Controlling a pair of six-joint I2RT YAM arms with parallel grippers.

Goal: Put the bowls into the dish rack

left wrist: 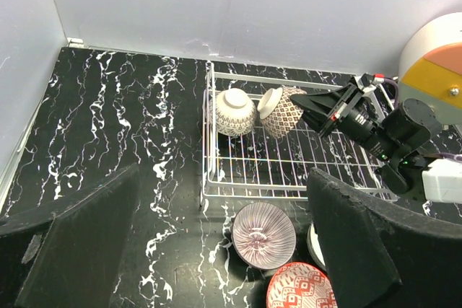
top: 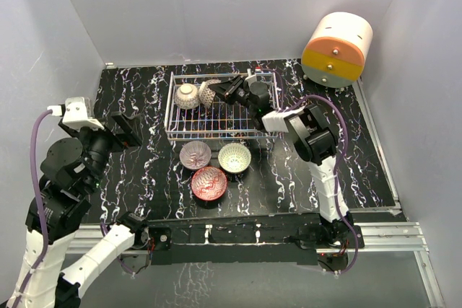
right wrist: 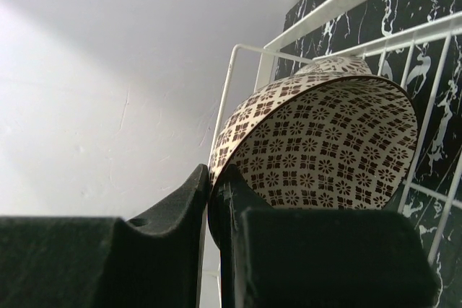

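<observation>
Inside the dish rack (top: 216, 135), the right gripper (right wrist: 211, 185) pinches the rim of a brown-and-white bowl (right wrist: 325, 149), its fingers nearly closed. This bowl stands tilted on edge, mouth facing right, just beside a second brown-and-white bowl (top: 186, 96) at the far-left corner. The rack's near half is bare grid. The left gripper (top: 128, 130) hangs spread wide, left of the rack.

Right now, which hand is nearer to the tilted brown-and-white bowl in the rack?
Right. The right hand is clamped on that bowl at its rim, inside the dish rack. The left hand hovers open, well off to the rack's left.
</observation>
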